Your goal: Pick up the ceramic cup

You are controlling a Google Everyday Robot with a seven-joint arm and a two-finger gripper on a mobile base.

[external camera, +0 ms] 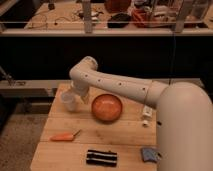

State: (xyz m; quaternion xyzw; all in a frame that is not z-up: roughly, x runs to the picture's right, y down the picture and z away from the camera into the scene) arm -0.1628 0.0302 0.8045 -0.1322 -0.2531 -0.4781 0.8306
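Observation:
The small white ceramic cup [69, 102] stands near the far left of the wooden table [120, 135], left of the wide orange-red bowl [107, 107]. My white arm reaches from the right across the table and bends down at the elbow. The gripper [78, 93] hangs right beside and just above the cup, at its right rim.
An orange carrot-like item [64, 136] lies at the front left. A black rectangular object [101, 157] lies at the front middle. A blue-grey object [149, 154] and a small white item [146, 113] are on the right. A cluttered counter stands behind a rail.

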